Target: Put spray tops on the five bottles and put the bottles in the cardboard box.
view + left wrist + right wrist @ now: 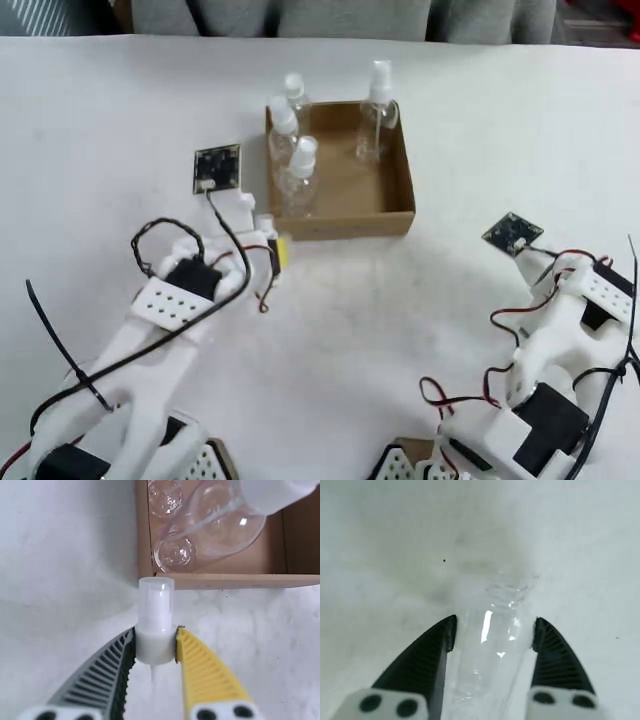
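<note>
White tabletop point(110, 100); up close, left pincer point(155, 641) grips spray top point(156, 611), right pincer point(495, 626) bottle point(487, 672).

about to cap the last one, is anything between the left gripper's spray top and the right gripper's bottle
Nothing visible. The left gripper holds the spray top by a corner of the cardboard box, the right gripper holds the bottle, and bare table lies between the arms.
</note>
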`<state>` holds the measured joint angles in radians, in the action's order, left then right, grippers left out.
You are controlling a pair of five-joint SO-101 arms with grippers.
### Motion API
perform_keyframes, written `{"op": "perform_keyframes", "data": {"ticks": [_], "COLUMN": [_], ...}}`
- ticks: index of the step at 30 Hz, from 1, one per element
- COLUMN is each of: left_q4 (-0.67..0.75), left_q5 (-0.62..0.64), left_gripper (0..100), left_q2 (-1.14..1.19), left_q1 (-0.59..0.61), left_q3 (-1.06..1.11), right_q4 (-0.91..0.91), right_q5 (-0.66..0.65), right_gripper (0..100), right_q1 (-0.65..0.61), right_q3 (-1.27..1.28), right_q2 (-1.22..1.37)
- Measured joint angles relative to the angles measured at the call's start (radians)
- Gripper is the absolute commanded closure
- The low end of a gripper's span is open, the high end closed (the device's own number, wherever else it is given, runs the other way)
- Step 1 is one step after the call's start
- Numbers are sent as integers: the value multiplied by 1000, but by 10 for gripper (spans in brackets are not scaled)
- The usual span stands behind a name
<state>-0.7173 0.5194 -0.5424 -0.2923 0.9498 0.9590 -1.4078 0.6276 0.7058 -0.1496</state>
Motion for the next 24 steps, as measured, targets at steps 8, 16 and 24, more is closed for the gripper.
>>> {"op": "perform_keyframes", "data": {"ticks": [8, 16, 24], "left_q4": [0, 0, 0], "left_q5": [0, 0, 0], "left_gripper": [978, 978, 978], "left_q2": [0, 0, 0], "left_q1": [0, 0, -2], "left_q3": [0, 0, 0], "right_q4": [68, 212, 203], "right_q5": [21, 443, 904], "right_gripper": [982, 981, 943], "right_q1": [-5, 2, -117], "right_q3": [-44, -164, -78], "right_q2": [-26, -210, -410]}}
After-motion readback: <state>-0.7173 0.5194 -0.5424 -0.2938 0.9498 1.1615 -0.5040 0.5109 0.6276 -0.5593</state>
